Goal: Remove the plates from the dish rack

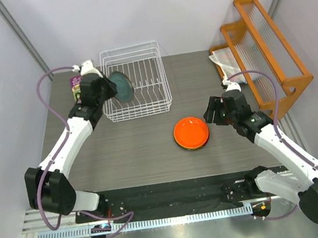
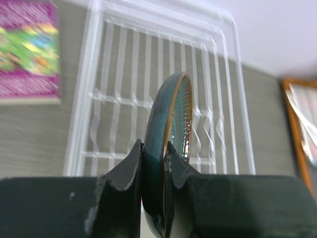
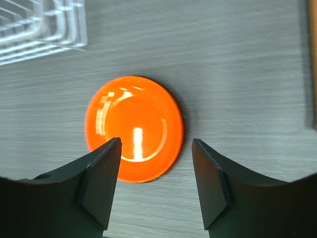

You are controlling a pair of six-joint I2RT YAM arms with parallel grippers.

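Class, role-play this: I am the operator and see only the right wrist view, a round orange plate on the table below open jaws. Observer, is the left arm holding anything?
Observer: Yes, the left jaws pinch the rim of a dark teal-grey round plate, held on edge.
Operator: Where is it?
Observer: At the left end of the white wire dish rack.
Operator: Anything else near it?
Observer: A purple printed packet lies flat just left of the rack.

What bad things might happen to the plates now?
The left tool pinches the blue-green plate only by its rim, standing on edge, so it might slip and fall. It is close to the wires of the white rack and might catch. The right tool hangs open over the orange plate, so bringing another plate there might cause a bump.
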